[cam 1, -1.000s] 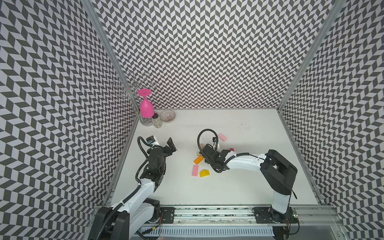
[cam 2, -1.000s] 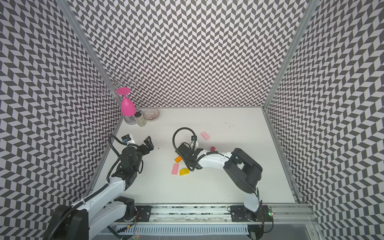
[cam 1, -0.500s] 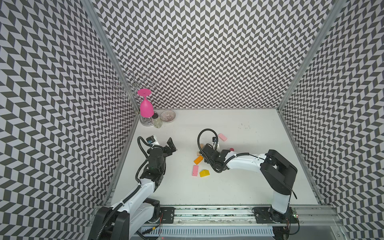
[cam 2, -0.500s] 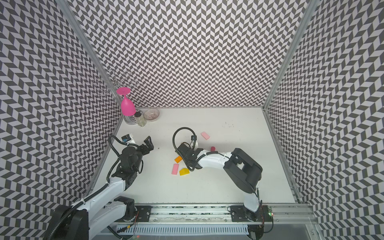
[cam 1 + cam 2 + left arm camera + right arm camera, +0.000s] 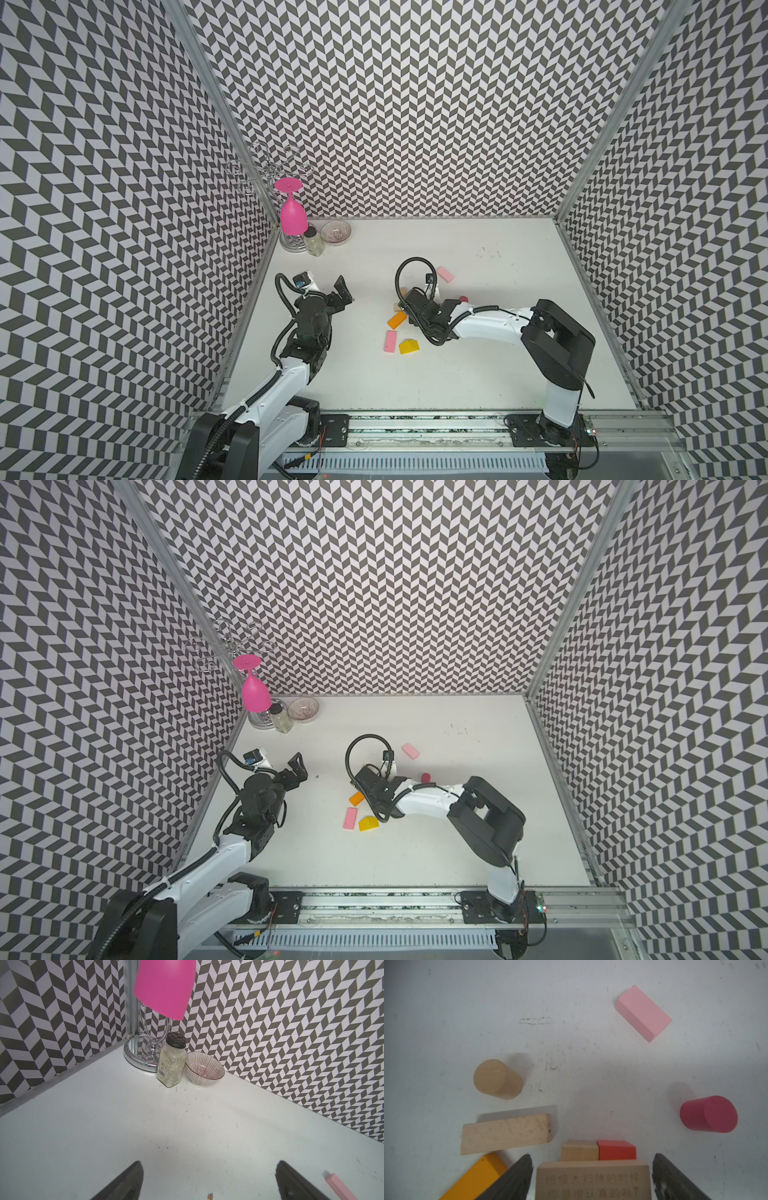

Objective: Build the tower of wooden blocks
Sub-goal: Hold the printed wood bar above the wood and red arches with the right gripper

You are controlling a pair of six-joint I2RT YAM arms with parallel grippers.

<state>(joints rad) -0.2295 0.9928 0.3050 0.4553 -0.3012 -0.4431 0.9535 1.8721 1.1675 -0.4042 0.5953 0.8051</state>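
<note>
Top views: no visible shift against a second back, with both arms in the same pose and every block in the same spot. Raised left of centre: left end effector (image 5: 340, 290), spread wide, empty. Low at mid-frame among the wood blocks: right end effector (image 5: 406, 308), tips hidden under the wrist here. Loose just below-left of it: orange block (image 5: 397, 320), pink bar (image 5: 390, 341), yellow house block (image 5: 409, 346). Above it, pale pink block (image 5: 444, 274); to its right, red cylinder (image 5: 463, 298). No tower visible from here.

Left wrist view: spread fingers (image 5: 124, 1184) at the bottom edge, only bare surface (image 5: 104, 1126) between. Upper middle, in the corner: pink goblet (image 5: 166, 987), jar (image 5: 171, 1064), bowl (image 5: 204, 1070).

Right wrist view: spread fingers (image 5: 512, 1180) at bottom centre, bracketing an engraved tan block (image 5: 592, 1181). Thin slivers of gap either side, so apparently not pinching. Right behind it, tan cube (image 5: 579, 1150) and red-orange block (image 5: 616, 1150) side by side, touching. Engraved piece resting on them or short of them: cannot tell. At left, tan bar (image 5: 506, 1133) and tan cylinder (image 5: 498, 1079).

Reads as a pause at placing or before grasping. Tower barely begun, with most pieces yet to stack.
</note>
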